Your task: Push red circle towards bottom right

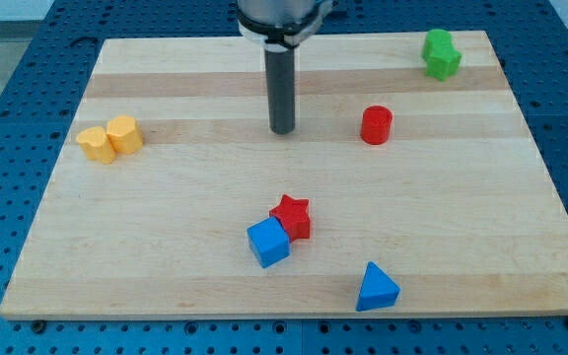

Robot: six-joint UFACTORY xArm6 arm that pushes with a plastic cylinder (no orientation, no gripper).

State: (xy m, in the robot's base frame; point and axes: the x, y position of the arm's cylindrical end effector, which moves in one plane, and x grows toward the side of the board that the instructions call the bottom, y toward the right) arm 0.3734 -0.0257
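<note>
On your counter (166, 187), going left to right: yellow blocks (109, 138), touching blue cube (268, 243) and red star (292, 216), then your tip (281, 130), touching nothing and holding nothing, well left of the red circle (376, 125); blue triangle (376, 288); green block (441, 53) top right.

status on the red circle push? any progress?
Done: nothing visible. The red circle sits in the board's upper right-centre, far from the bottom right corner. In hand: my tip is to the view's left of it, apart, not touching. Left: close the gap, get to its upper-left side, then push it down-right; the blue triangle lies lower, left of that corner.
</note>
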